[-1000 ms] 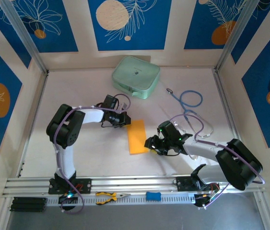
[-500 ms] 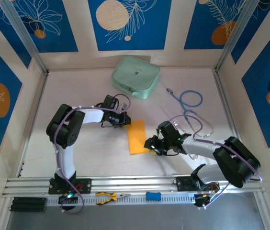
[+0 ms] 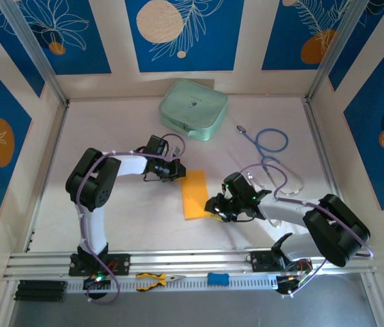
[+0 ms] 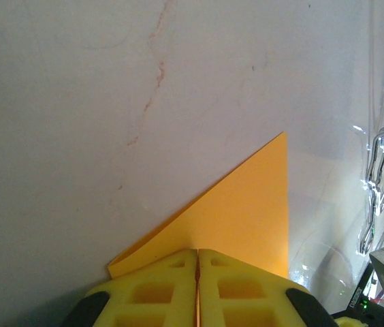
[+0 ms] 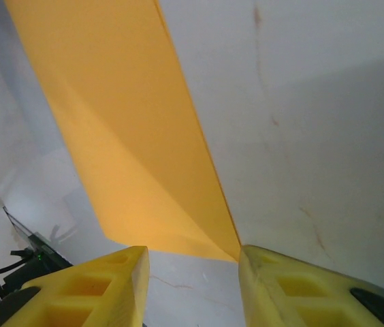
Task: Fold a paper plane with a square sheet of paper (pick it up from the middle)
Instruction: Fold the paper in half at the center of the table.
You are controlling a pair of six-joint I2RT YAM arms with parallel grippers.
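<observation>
Thin orange-yellow paper sheet [image 3: 195, 194], folded to a rectangle, lies flat on the pale counter [image 3: 131, 211], unmoved. Left hand [image 4: 197, 286], shut, bears on its 11 o'clock corner; pinch or press undetermined. Right hand [image 5: 192, 272] has edged in, half-open and empty, straddling the 5 o'clock corner. Next fold judged imminent.

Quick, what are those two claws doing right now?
Left gripper: shut at the paper edge; whether it grips cannot be told.
Right gripper: open, holding nothing, beside the paper's corner.
</observation>
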